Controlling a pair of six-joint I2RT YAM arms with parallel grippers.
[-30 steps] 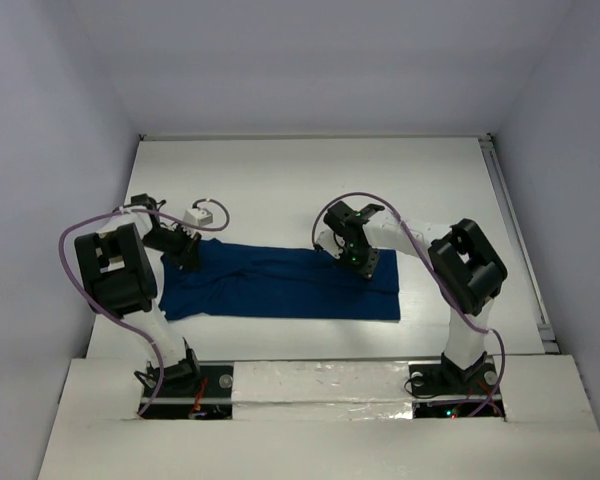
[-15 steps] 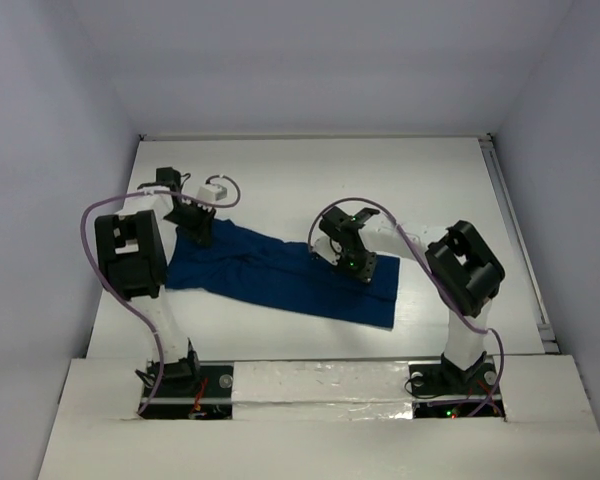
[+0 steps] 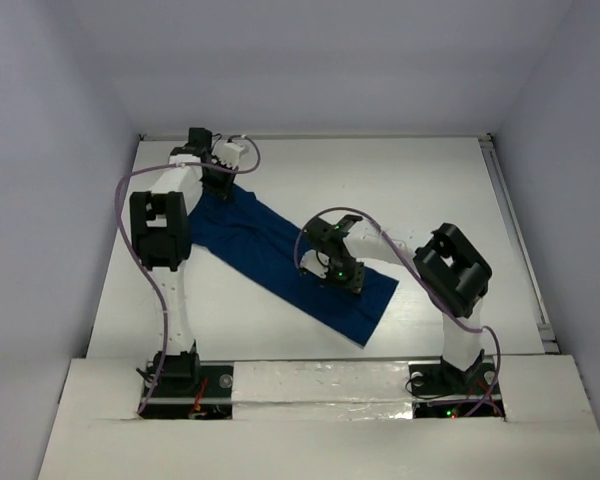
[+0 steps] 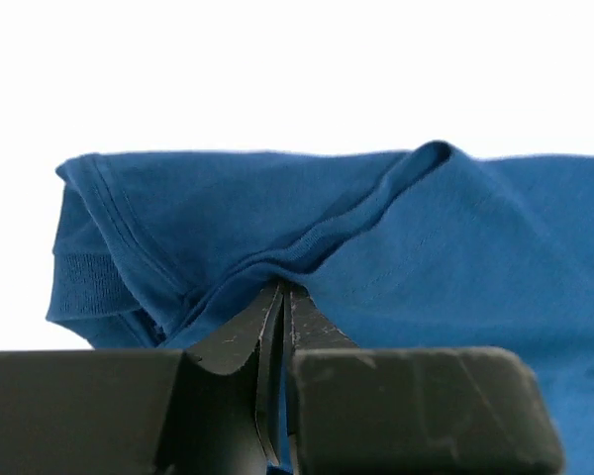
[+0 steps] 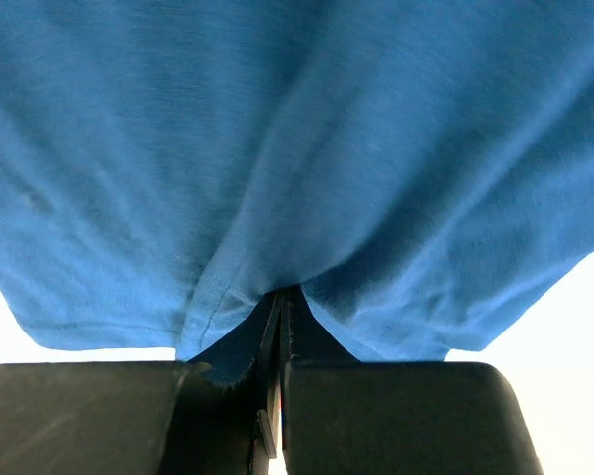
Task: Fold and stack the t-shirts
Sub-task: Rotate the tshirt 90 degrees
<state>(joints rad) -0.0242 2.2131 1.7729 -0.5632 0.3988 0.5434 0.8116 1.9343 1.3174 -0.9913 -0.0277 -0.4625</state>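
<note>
Overhead, the t-shirt (image 3: 270,250) is a long navy strip stretched diagonally over the desk (image 3: 400,190). My left jaws are pinched tight on its far-left end. My right jaws are clamped on cloth towards its near-right end. Only the wrist cams show the actual grips: left has a seamed ridge nipped, right has a bunched hem edge.

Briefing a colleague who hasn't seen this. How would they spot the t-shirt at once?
On the white table, a long cloth lies diagonally from far left to near right. That is the t-shirt: the only dark blue thing there, pinched by the left gripper and the right gripper.
</note>
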